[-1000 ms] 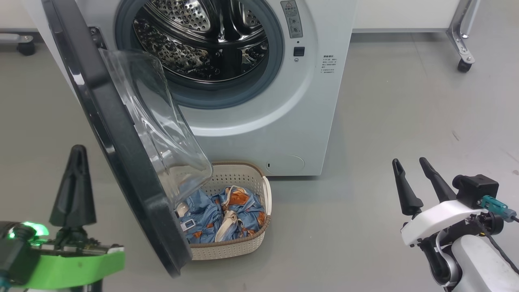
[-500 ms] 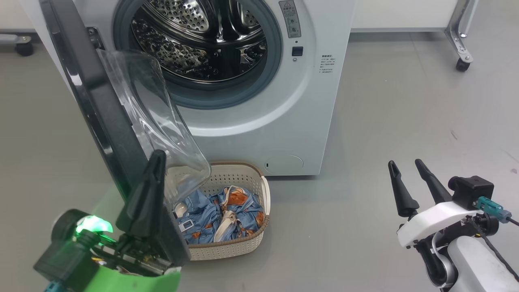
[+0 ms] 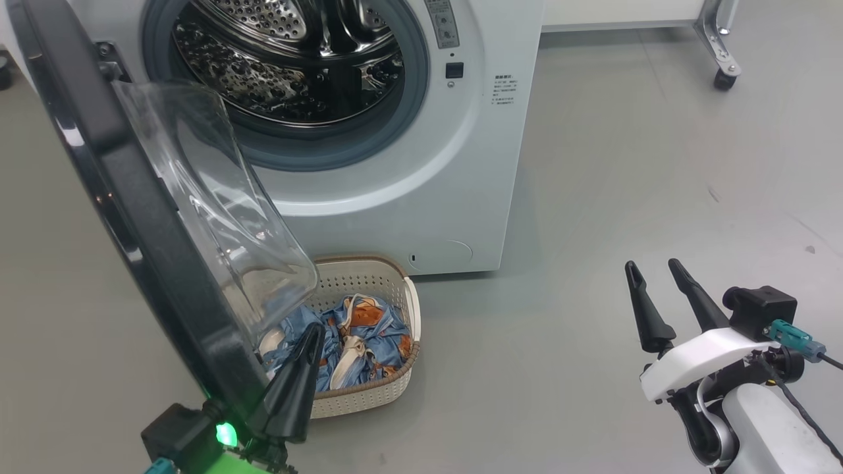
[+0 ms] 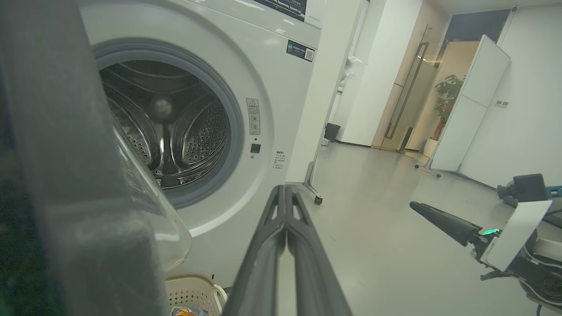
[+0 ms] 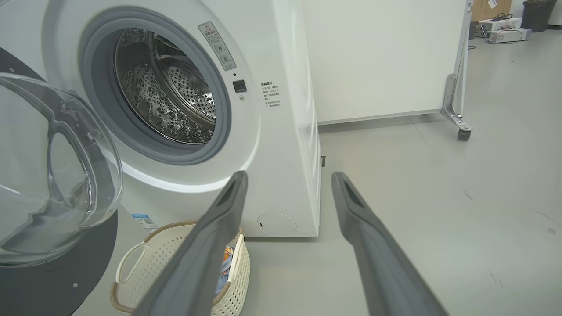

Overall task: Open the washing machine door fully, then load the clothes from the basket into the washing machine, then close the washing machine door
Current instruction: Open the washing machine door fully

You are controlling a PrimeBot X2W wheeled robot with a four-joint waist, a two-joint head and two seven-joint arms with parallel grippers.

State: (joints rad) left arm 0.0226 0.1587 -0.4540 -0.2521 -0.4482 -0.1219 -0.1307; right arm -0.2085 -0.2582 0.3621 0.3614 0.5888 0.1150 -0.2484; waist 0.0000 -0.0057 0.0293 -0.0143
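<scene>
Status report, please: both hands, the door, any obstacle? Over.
Left hand shut, empty, by lower rim of washing machine door. Right hand open, empty. Door partly open, glass overhanging basket; clothes inside it.

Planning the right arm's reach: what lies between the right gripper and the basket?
Only bare floor between the right gripper and the basket, seen in the head view.

Washing machine door (image 3: 138, 224) over the left of the basket (image 3: 369, 395); open floor (image 3: 560, 296) to its right.
</scene>
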